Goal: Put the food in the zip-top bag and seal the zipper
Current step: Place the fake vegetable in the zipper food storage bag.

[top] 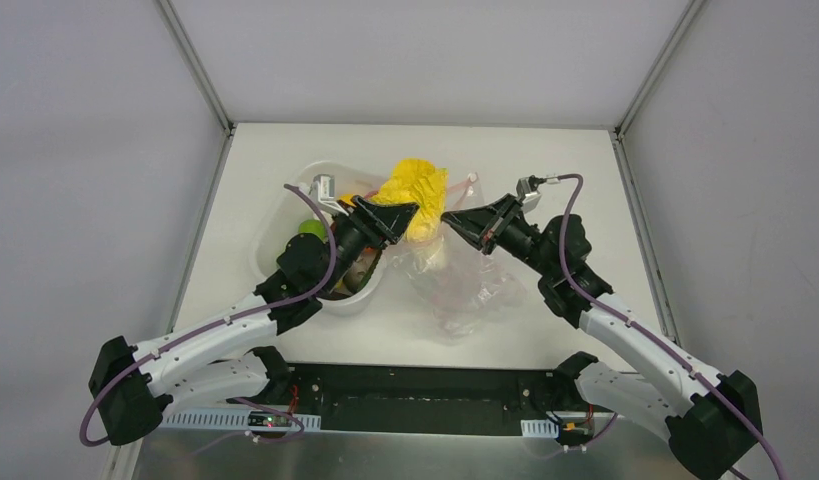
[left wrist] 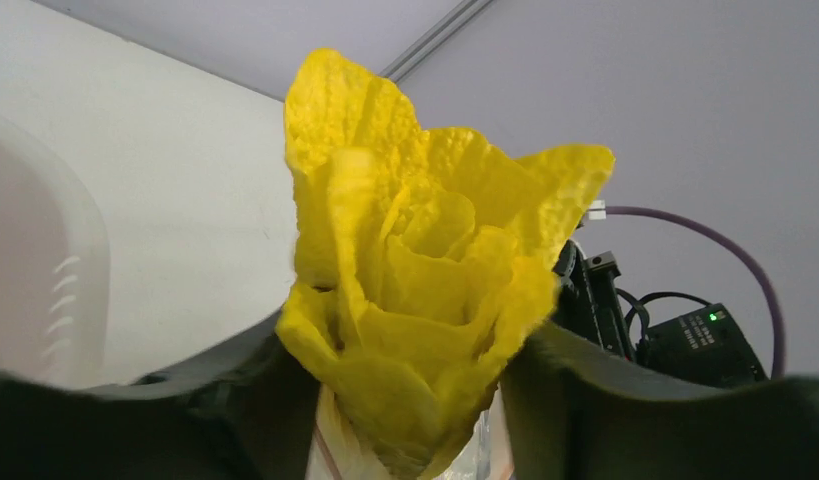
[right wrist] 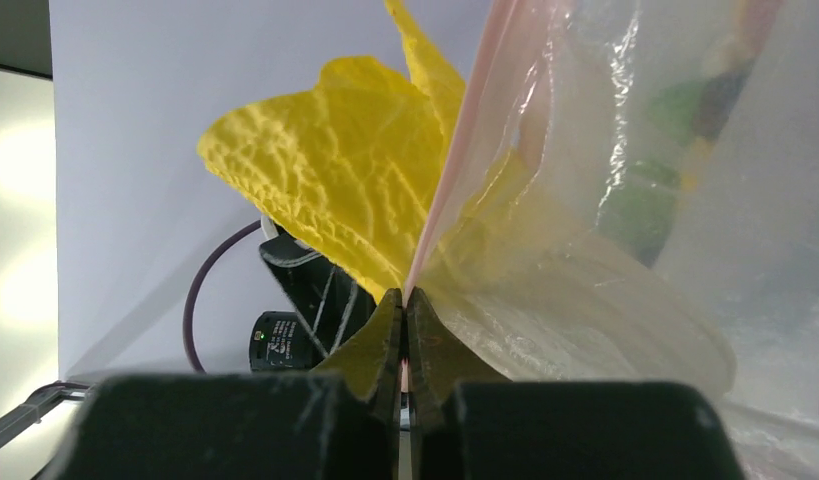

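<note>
Loading: my right fingers (right wrist: 377, 335) pinch the zipper (right wrist: 465, 170), lifting the zip-top bag (right wrist: 625, 130) by its mouth. The yellow leafy toy (left wrist: 425, 260) sits between my left fingers (left wrist: 215, 400) there; clamped or loose, I can't tell. Next, it must drop inside.

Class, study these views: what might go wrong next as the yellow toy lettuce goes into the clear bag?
The yellow crinkled plastic toy lettuce stands between the fingers of the left gripper, its leaves above the transparent crinkly zip-top bag; it may topple out on release.
The right gripper pinches one spot of the thin pink-red zipper strip; the mouth may sag or slip free.
Spread leaves could block sealing.
</note>
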Available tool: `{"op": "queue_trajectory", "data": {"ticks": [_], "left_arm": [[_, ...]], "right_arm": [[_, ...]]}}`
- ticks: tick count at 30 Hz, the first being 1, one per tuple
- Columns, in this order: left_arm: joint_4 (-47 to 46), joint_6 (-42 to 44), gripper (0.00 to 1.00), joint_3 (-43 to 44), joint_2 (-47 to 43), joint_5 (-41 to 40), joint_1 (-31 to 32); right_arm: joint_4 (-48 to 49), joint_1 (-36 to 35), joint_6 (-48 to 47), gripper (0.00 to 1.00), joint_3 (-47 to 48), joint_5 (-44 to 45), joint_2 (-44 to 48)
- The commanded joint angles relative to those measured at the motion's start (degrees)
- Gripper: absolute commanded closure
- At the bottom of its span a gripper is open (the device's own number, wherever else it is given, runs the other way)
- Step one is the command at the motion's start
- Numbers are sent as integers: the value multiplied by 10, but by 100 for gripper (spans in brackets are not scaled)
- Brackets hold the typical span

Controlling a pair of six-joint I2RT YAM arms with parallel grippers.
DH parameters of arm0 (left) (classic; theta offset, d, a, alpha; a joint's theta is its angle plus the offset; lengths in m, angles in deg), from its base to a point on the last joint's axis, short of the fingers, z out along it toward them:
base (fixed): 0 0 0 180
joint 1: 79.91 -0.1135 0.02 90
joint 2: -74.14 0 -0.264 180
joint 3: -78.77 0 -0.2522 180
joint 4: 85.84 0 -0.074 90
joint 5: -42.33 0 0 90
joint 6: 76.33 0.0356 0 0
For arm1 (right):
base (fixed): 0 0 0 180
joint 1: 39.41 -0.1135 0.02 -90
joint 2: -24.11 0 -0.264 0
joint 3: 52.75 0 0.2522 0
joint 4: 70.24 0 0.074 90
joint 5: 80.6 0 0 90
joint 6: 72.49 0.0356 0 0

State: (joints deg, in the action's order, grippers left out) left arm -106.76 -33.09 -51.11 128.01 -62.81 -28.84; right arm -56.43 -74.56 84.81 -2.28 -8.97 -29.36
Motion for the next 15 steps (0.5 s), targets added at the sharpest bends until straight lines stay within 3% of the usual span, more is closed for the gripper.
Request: {"op": "queue_trajectory", "data": {"ticks": [1,3,6,15], "left_arm": [[26,25,34,36,-18,26,7],[69,40,23,53,-23,27,7],[181,80,14,110,-24,38,7],[341,160,7,180,-42,29,7]], "right_arm": [[47,8,-8,99,12,2,18],[46,13,-10,99,6,1,25],[47,18,-13,99,-1,-4,35],[46,34,-65,99,9,-50,52]]}}
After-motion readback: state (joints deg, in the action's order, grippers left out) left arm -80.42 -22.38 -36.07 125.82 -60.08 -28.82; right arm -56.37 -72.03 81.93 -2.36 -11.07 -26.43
